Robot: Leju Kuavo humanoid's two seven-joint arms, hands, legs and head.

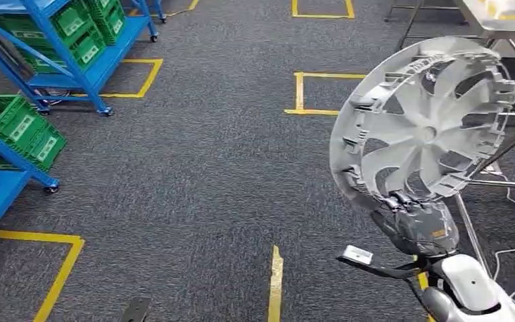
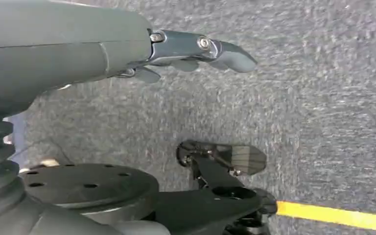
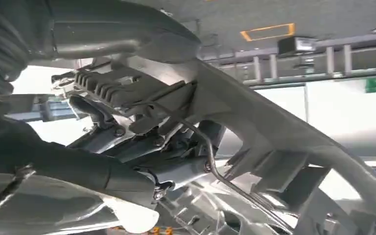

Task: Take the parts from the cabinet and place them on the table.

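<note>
Gripping a wheel cover (image 1: 424, 131) by its lower rim, right hand (image 1: 416, 225) fingers curled — light, stiff, brittle-looking plastic; left hand (image 2: 196, 51) hangs empty, fingers apart.

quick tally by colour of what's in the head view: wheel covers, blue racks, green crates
Silver-grey wheel cover, held up by the right hand: 1
Blue racks: 3
Green crates: at least 7 seen; several are cut off or overlap, e.g.
Total: at least 11
</note>
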